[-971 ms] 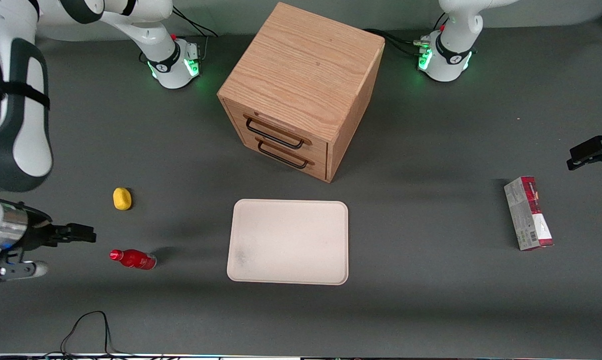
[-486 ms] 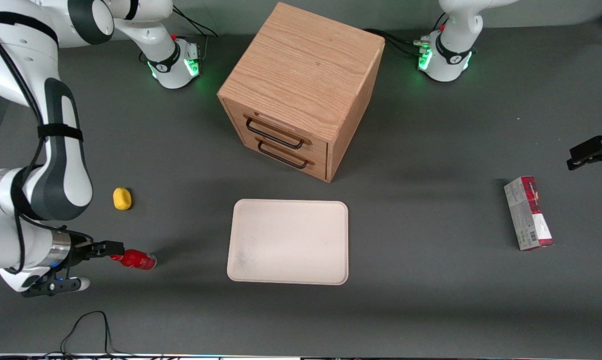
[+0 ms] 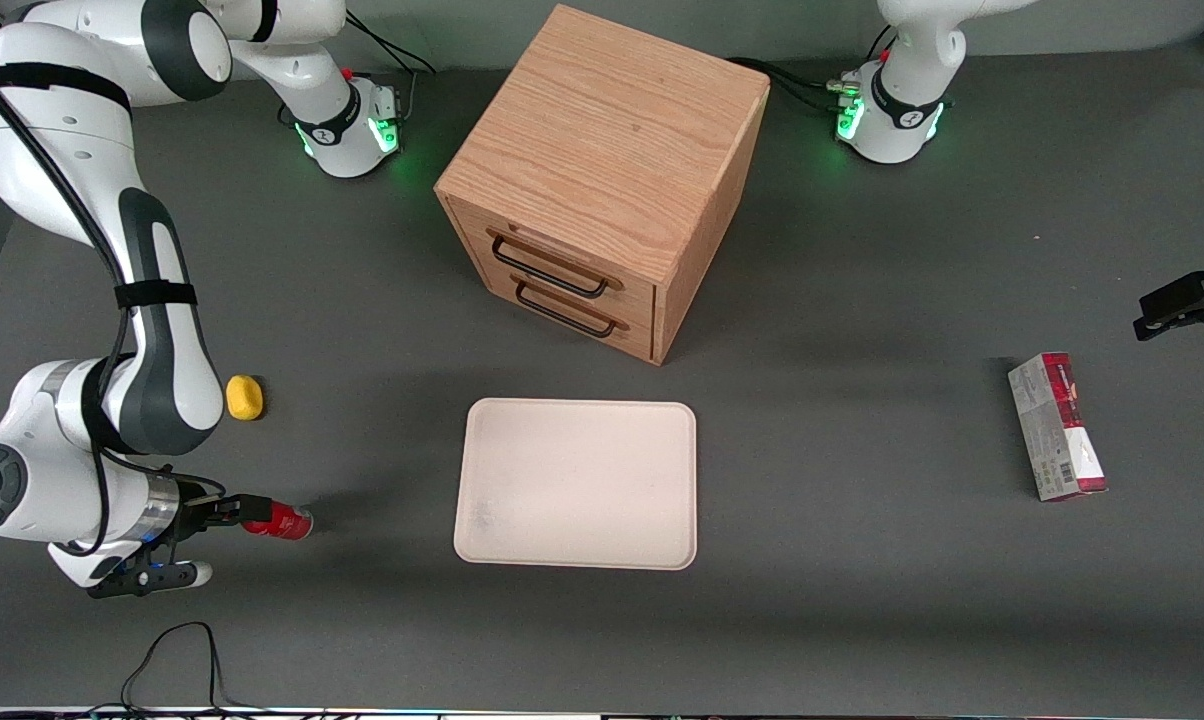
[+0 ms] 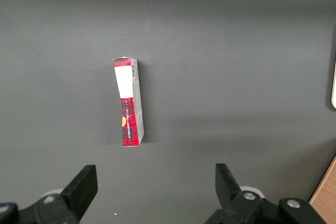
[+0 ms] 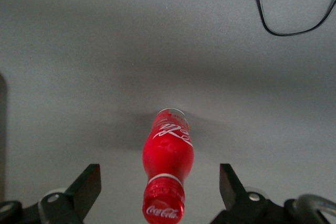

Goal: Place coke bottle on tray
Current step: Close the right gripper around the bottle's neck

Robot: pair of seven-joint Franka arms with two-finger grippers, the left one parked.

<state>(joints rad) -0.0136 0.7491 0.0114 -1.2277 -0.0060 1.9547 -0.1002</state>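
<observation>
Viewing the table through the front camera, I see the tray (image 3: 576, 483) lying flat in front of the wooden cabinet (image 3: 602, 180), with nothing resting on it; both cabinet drawers (image 3: 562, 285) are closed, so their contents cannot be told. A red-and-grey carton (image 3: 1057, 425) lies on the table (image 3: 862, 600) toward the parked arm's end, and a small yellow lump (image 3: 244, 397) lies toward the working arm's end.

Compared with half a second ago, my right arm has swung farther in over the table, and the gripper (image 3: 247, 510) has advanced so that its upper finger now covers the cap end of the coke bottle (image 3: 282, 521); the bottle, tray and carton have not shifted.

The coke bottle (image 5: 168, 169) stands upright on the table, well apart from the tray, cap toward the gripper (image 5: 160, 190). In the wrist view the fingers (image 5: 86, 184) stand wide apart on either side of the cap end, touching nothing.
</observation>
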